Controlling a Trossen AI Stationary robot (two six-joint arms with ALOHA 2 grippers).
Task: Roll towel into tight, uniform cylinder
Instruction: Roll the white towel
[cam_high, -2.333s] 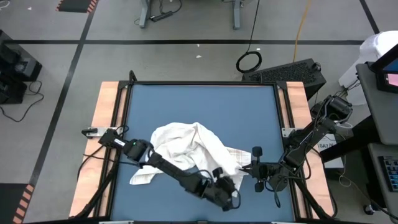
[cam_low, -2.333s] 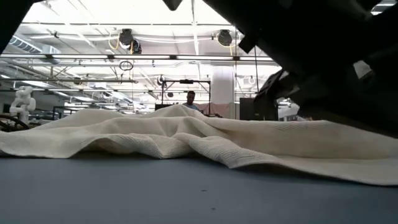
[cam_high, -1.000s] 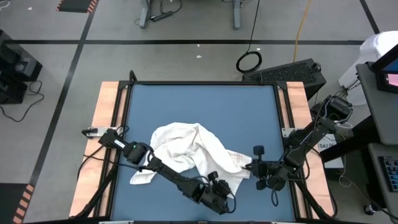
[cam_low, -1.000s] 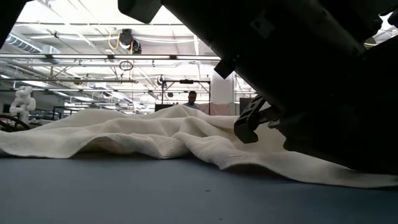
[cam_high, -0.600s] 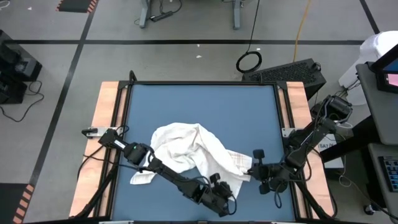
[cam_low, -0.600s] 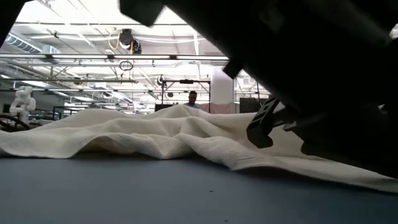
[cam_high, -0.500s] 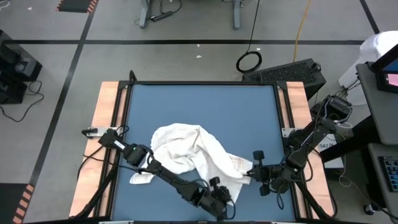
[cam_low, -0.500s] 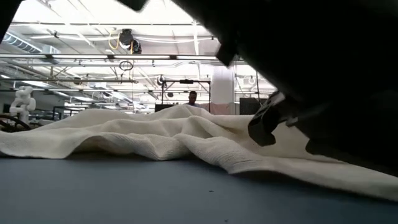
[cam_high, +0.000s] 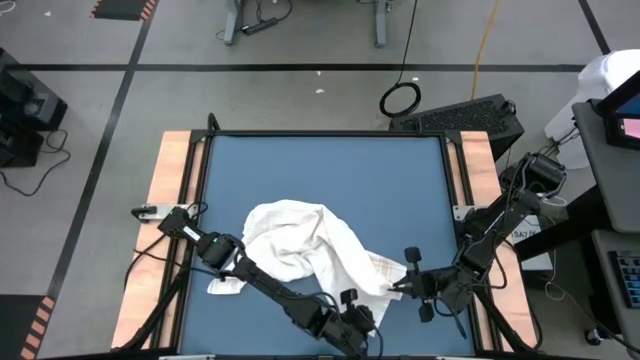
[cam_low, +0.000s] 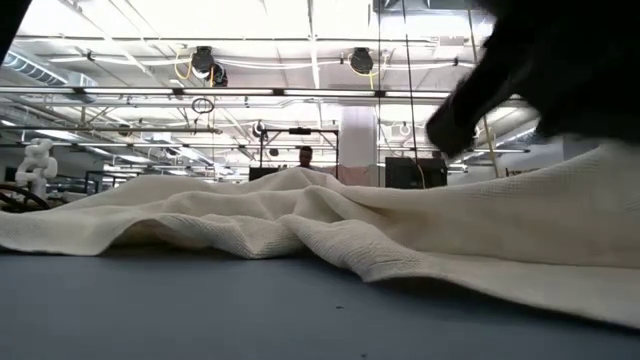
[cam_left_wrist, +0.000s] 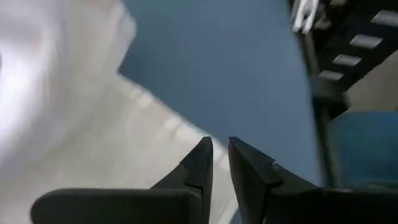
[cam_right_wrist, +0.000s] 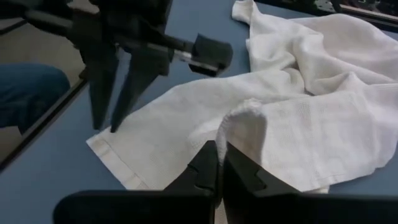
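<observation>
presently, one view after another:
high view: white thin checked cloth towel crumpled on near half of blue mat.
low view: soft, limp, light; sags into folds.
left wrist view: left gripper almost closed, holding nothing, over towel edge.
right wrist view: right gripper shut, pinching raised towel fold; best hold: hemmed corner.

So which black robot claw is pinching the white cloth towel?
The right gripper: its shut fingers pinch a raised fold of the white cloth towel. The left gripper points down at the towel's corner, fingers slightly apart.
</observation>
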